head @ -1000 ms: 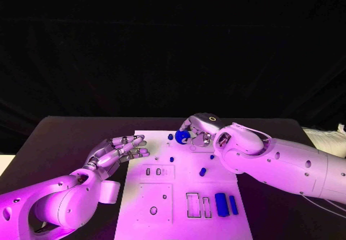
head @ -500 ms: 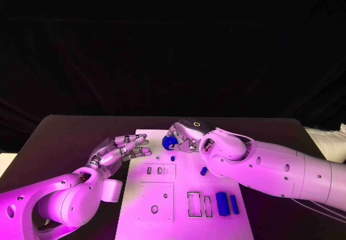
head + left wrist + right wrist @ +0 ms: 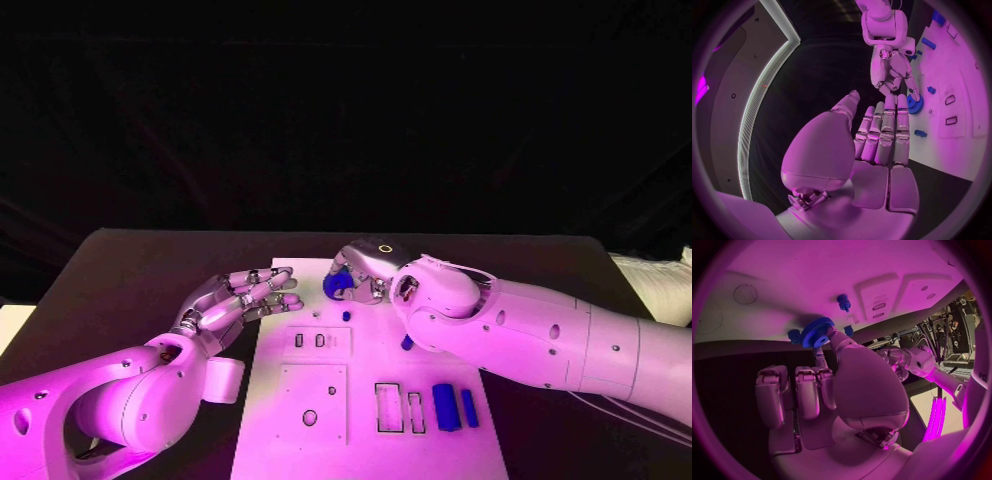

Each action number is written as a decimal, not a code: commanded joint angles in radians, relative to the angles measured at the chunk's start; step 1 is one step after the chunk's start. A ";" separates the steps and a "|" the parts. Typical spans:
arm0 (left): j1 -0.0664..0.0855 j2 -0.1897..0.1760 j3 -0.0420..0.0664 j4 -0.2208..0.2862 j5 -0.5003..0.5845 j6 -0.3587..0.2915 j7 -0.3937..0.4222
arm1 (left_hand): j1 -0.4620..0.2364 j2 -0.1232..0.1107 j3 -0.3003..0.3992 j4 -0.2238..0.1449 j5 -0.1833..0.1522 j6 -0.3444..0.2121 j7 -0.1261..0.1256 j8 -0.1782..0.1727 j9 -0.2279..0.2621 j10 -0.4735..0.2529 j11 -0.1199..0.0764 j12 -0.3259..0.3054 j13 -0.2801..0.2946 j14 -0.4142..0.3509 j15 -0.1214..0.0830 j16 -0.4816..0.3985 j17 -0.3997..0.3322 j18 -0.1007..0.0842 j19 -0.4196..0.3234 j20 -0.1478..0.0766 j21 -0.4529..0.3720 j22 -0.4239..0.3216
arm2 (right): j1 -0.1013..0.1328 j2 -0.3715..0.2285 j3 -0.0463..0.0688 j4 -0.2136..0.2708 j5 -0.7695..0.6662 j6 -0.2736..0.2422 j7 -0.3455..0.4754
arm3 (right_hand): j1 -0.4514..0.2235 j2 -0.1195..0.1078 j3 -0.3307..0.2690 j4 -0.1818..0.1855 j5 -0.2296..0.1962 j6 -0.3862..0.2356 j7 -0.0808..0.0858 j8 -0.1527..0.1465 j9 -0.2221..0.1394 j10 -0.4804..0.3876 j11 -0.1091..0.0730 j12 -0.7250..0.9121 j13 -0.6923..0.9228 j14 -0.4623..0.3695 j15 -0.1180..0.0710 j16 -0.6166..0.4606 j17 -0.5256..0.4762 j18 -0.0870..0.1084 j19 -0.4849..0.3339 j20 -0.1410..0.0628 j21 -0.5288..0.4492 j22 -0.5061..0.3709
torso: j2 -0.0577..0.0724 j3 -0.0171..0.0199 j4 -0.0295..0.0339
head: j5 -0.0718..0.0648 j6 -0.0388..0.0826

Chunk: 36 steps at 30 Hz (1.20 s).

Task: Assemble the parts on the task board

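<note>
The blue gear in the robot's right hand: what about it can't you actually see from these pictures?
- Head view: the right hand covers part of the blue gear; its teeth are too small to make out.
- Right wrist view: the fingers hide where the gear meets the task board, so whether it sits on a peg is unclear.
- Left wrist view: the gear looks tiny and distorted.

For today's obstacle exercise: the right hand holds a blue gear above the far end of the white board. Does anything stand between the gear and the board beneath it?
Nothing visible does. The right hand pinches the blue gear just over the white board. A small blue peg stands on the board nearby, beside the gear, not under it. The left hand hovers open at the board's edge, apart from it.
</note>
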 commanded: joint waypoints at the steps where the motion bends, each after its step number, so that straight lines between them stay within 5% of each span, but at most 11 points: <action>1: 0.001 0.001 0.001 0.000 0.000 0.021 0.006 | 0.000 0.013 -0.002 -0.005 -0.003 -0.007 0.003 0.000 0.001 -0.006 -0.002 0.001 0.000 -0.009 0.000 -0.004 0.001 0.009 -0.007 -0.001 -0.003 -0.001 | -0.003 0.004 -0.003 -0.009 -0.022 0.040 -0.016 | -0.014 -0.002 0.008 0.000 -0.003 0.037 -0.017 -0.012 0.020 0.106 0.004 0.001 0.261 0.104 0.004 0.002 0.260 -0.014 0.106 -0.001 0.002 0.263 | 0.001 0.0005 0.0007 | -0.002 0.000; 10: 0.001 0.001 0.001 -0.001 0.000 0.023 0.003 | 0.000 0.013 -0.002 -0.005 -0.003 -0.007 0.003 0.000 0.001 -0.006 -0.002 0.001 0.000 -0.009 0.000 -0.004 0.001 0.009 -0.007 -0.001 -0.003 -0.001 | -0.002 0.010 -0.003 -0.019 -0.036 0.041 -0.044 | -0.049 -0.020 0.014 0.006 -0.020 -0.008 0.006 -0.056 0.008 0.093 0.023 -0.032 0.243 0.103 0.020 0.000 0.256 -0.014 0.106 0.012 0.002 0.263 | 0.000 0.0002 -0.0007 | -0.001 0.000; 13: 0.001 0.001 0.001 -0.001 0.000 0.023 0.003 | 0.000 0.013 -0.002 -0.005 -0.003 -0.007 0.003 0.000 0.001 -0.006 -0.002 0.001 0.000 -0.009 0.000 -0.004 0.001 0.009 -0.007 -0.001 -0.003 -0.001 | -0.002 0.012 -0.003 -0.022 -0.036 0.043 -0.047 | -0.075 -0.031 0.006 0.021 -0.060 -0.029 0.013 -0.073 0.003 0.085 0.031 -0.049 0.234 0.103 0.028 0.002 0.258 -0.014 0.106 0.019 0.002 0.263 | 0.000 0.0000 -0.0003 | -0.002 0.000; 15: 0.001 0.000 0.001 -0.001 0.000 0.023 0.003 | 0.000 0.013 -0.002 -0.005 -0.003 -0.007 0.003 0.000 0.001 -0.006 -0.002 0.001 0.000 -0.009 0.000 -0.004 0.001 0.009 -0.007 -0.001 -0.003 -0.001 | -0.001 0.013 -0.003 -0.023 -0.034 0.047 -0.049 | -0.106 -0.047 -0.008 0.044 -0.087 -0.051 0.018 -0.077 -0.003 0.082 0.036 -0.058 0.230 0.103 0.033 0.002 0.259 -0.014 0.106 0.025 0.002 0.263 | 0.000 -0.0002 -0.0003 | -0.002 0.000; 18: 0.001 0.000 0.001 0.000 0.000 0.022 0.002 | 0.000 0.013 -0.002 -0.005 -0.003 -0.007 0.003 0.000 0.001 -0.006 -0.002 0.001 0.000 -0.009 0.000 -0.004 0.001 0.009 -0.007 -0.001 -0.003 -0.001 | -0.001 0.014 -0.003 -0.023 -0.026 0.061 -0.052 | -0.192 -0.078 -0.069 0.129 -0.086 -0.083 0.025 -0.076 -0.008 0.079 0.044 -0.066 0.226 0.104 0.039 0.003 0.262 -0.014 0.106 0.032 0.002 0.263 | 0.000 0.0001 -0.0003 | -0.001 0.000; 20: 0.001 -0.001 0.001 0.000 0.000 0.022 0.002 | 0.000 0.013 -0.002 -0.005 -0.003 -0.007 0.003 0.000 0.001 -0.006 -0.002 0.001 0.000 -0.009 0.000 -0.004 0.001 0.009 -0.007 -0.001 -0.003 -0.001 | 0.000 0.014 -0.003 -0.023 -0.017 0.075 -0.054 | -0.252 -0.055 -0.156 0.183 -0.039 -0.088 0.026 -0.073 -0.007 0.078 0.048 -0.067 0.226 0.104 0.042 0.004 0.263 -0.014 0.106 0.037 0.002 0.263 | 0.000 -0.0001 -0.0002 | -0.002 0.000; 24: 0.001 -0.001 0.001 0.000 0.000 0.022 0.002 | 0.000 0.013 -0.002 -0.005 -0.003 -0.007 0.003 0.000 0.001 -0.006 -0.002 0.001 0.000 -0.009 0.000 -0.004 0.001 0.009 -0.007 -0.001 -0.003 -0.001 | 0.000 0.014 -0.003 -0.024 -0.005 0.093 -0.058 | -0.333 -0.002 -0.221 0.180 0.064 -0.077 0.024 -0.071 -0.004 0.079 0.045 -0.065 0.227 0.104 0.041 0.004 0.263 -0.014 0.106 0.036 0.002 0.263 | 0.000 -0.0001 -0.0009 | -0.002 -0.001; 36: 0.001 -0.002 0.001 0.001 0.000 0.019 -0.002 | 0.002 0.014 0.001 -0.008 -0.003 -0.008 0.004 0.000 0.001 -0.007 -0.002 0.002 -0.001 -0.011 0.000 -0.005 0.002 0.009 -0.008 -0.001 -0.002 -0.001 | 0.000 0.015 -0.003 -0.034 0.017 0.095 -0.070 | -0.308 0.035 -0.252 0.177 0.099 -0.062 0.020 -0.069 -0.003 0.081 0.041 -0.061 0.230 0.104 0.039 0.004 0.263 -0.014 0.106 0.034 0.002 0.263 | 0.000 0.0003 -0.0010 | -0.003 -0.002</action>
